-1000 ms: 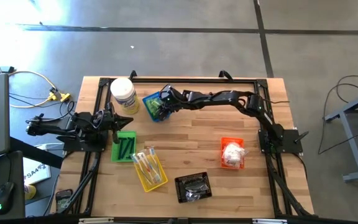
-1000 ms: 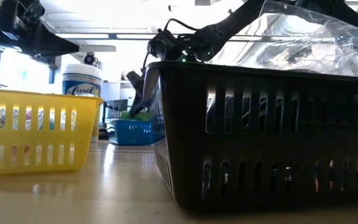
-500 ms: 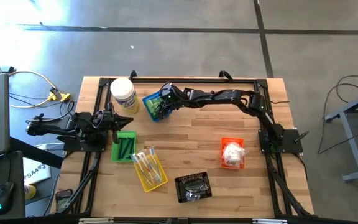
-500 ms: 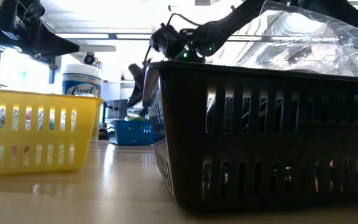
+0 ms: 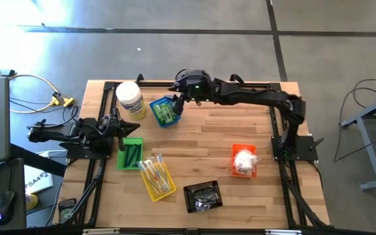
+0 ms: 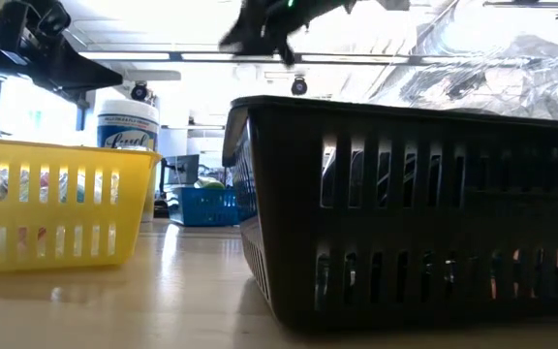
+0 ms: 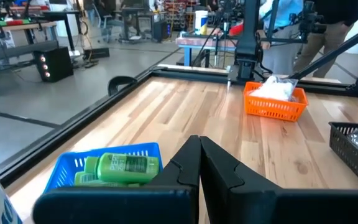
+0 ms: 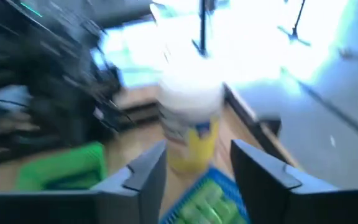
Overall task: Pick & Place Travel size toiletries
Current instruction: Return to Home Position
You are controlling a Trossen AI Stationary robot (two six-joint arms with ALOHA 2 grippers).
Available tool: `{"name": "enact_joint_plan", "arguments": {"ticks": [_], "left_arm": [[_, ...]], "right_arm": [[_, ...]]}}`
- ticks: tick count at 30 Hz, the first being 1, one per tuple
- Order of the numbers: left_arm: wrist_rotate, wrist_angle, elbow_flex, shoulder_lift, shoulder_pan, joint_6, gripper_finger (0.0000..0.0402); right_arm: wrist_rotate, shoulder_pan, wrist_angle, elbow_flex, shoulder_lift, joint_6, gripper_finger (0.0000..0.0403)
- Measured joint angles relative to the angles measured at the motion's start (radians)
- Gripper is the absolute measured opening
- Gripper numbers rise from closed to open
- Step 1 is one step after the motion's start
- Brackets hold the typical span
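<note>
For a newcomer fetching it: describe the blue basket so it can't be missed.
On the wooden table, find the big white jar with the yellow label. Beside it sits the blue basket, the only blue one of five, holding green bottles.

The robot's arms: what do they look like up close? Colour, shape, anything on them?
The left arm and right arm are both dark, nearly black, and built of slim jointed segments. The right arm has a small green light near its wrist. The left gripper ends in two black wedge shapes tapering to points. The right gripper has two broad, flat, dark fingers.
</note>
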Motion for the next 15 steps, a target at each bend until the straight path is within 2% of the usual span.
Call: {"name": "enact_joint_plan", "arguments": {"ticks": [5, 9, 15], "left_arm": [[0.000, -0.006, 0.000, 0.000, 0.000, -0.001, 0.0000], [0.000, -0.010, 0.000, 0.000, 0.000, -0.026, 0.0000], [0.000, -0.037, 0.000, 0.000, 0.000, -0.031, 0.0000]], "right_arm": [[-0.054, 0.062, 0.064, -0.033, -0.136, -0.099, 0.0089], [-0.076, 0.105, 0.215, -0.160, -0.260, -0.151, 0.0017], [-0.087, 0.121, 0.492, -0.498, -0.486, -0.125, 0.0005]]}}
